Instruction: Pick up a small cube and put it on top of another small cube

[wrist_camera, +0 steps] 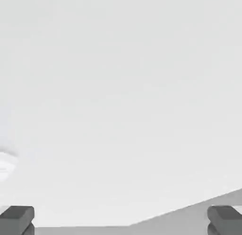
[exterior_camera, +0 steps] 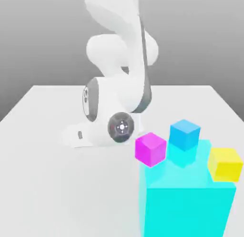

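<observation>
The small cubes are out of the hand view. In the hand view my gripper (wrist_camera: pixel 120 222) is open, its two dark fingertips (wrist_camera: pixel 17 220) far apart, with nothing between them and only bare white table (wrist_camera: pixel 118 97) below. The exterior view has the white arm (exterior_camera: pixel 119 83) bent low over the middle of the table. Near it, toward the exterior view's right, are a violet-magenta cube (exterior_camera: pixel 150 149), a blue cube (exterior_camera: pixel 185 134) and a yellow cube (exterior_camera: pixel 225 163).
A big cyan block (exterior_camera: pixel 190 202) stands at the front right of the exterior view. The three cubes crowd its upper edges; I cannot tell whether they rest on it. The hand view has a table edge (wrist_camera: pixel 189 208) close to the fingertips.
</observation>
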{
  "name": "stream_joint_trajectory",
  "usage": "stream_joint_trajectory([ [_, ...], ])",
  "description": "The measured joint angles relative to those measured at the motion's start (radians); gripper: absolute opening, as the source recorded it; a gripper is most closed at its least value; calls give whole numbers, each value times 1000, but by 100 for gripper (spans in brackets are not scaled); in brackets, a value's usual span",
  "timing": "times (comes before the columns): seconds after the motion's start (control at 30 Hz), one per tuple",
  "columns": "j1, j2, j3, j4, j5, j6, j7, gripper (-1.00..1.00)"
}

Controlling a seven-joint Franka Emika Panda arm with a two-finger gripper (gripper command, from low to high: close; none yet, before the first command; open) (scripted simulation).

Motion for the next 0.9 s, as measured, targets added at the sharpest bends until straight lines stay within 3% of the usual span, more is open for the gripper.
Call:
stream_joint_trajectory([
  [0.33, 103, -107, 169, -44, 295, 415, 248, 0],
  [0.73, 139, -281, 194, -83, 619, 933, 469, 0],
  [0.8, 130, -252, 191, -82, 611, 983, 511, 0],
  [0.9, 157, -155, 135, -66, 515, 1070, 589, 0],
])
